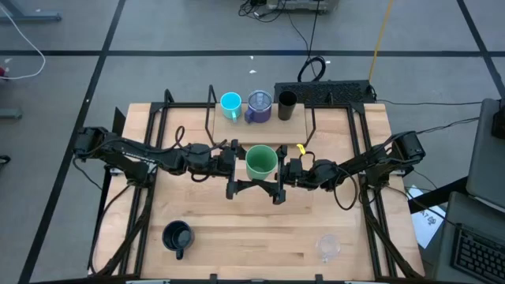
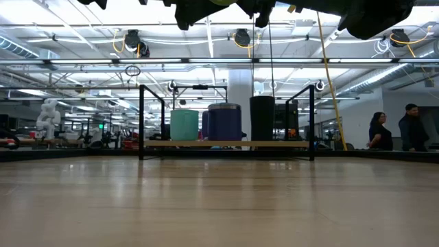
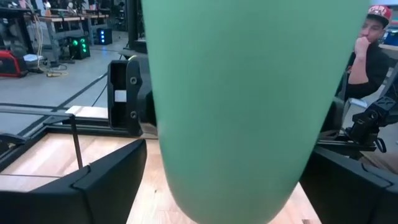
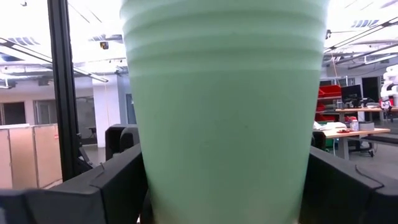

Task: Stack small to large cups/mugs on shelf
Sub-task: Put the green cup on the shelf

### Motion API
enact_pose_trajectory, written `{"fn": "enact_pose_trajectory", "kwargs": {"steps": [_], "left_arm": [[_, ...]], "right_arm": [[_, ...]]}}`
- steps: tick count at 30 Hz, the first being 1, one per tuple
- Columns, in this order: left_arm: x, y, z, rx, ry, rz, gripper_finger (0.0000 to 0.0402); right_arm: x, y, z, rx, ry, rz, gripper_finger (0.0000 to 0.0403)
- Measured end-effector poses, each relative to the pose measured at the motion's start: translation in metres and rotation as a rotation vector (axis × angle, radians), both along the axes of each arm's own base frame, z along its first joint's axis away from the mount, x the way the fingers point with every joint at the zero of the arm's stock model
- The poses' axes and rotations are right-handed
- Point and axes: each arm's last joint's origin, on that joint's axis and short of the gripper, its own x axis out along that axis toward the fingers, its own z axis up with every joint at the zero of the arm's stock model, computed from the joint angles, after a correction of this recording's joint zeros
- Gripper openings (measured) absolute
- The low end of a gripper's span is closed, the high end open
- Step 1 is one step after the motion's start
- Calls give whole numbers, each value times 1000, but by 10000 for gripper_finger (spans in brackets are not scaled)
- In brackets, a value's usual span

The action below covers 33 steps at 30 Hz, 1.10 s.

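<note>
Gripping the green cup point(image 1: 261, 162) upright from both sides, left gripper point(image 1: 234, 160) and right gripper point(image 1: 286, 167) sat equally near; shelf point(image 1: 297, 124) lay just beyond, far side

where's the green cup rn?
High view: the green cup is mid-table, upright between the left gripper and the right gripper, just in front of the shelf. Both wrist views show it between their fingers.

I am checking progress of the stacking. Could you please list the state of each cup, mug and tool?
green cup: upright, lifted above table, between both tools
left tool: around green cup
right tool: around green cup
cyan mug: upright on shelf
blue-purple mug: upright on shelf
dark tumbler: upright on shelf
black mug: on table
clear cup: on table
</note>
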Motion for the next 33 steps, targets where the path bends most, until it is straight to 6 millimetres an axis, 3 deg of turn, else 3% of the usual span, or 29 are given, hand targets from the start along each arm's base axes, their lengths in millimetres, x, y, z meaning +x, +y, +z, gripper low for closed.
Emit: {"fn": "enact_pose_trajectory", "kwargs": {"steps": [10, 24, 33], "left_arm": [[2, 0, -3, 26, 10, -5, 301], [2, 0, -5, 59, 24, -7, 298], [2, -2, -8, 82, 50, -7, 298]], "right_arm": [[0, 0, 0, -1, 3, -5, 336], [2, -1, -3, -15, 41, -8, 338], [-5, 2, -1, -16, 193, -47, 383]]}}
